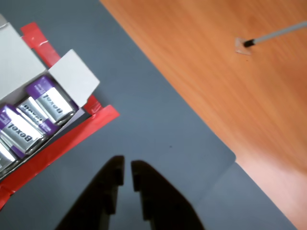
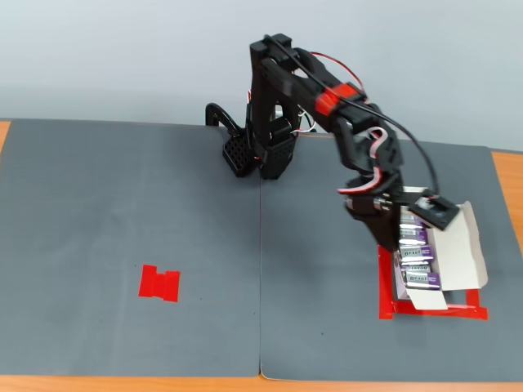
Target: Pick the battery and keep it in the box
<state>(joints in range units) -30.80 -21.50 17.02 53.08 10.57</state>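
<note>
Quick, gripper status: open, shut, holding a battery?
Gripper: nearly shut, only a thin gap between the fingertips, nothing held; it hangs over the grey mat beside the box.

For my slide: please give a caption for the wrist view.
Empty gripper above grey mat, beside box of batteries.

batteries [image 2: 417, 255]: 3 visible | box [image 2: 460, 245]: 1 | red tape patch [image 2: 159, 283]: 1 | red tape frame [image 2: 431, 311]: 1

Nearly closed, empty pincer [image 1: 127, 172] above grey mat [image 1: 158, 124], purple batteries [image 1: 36, 117] in white box [image 1: 72, 76] at left.
</note>
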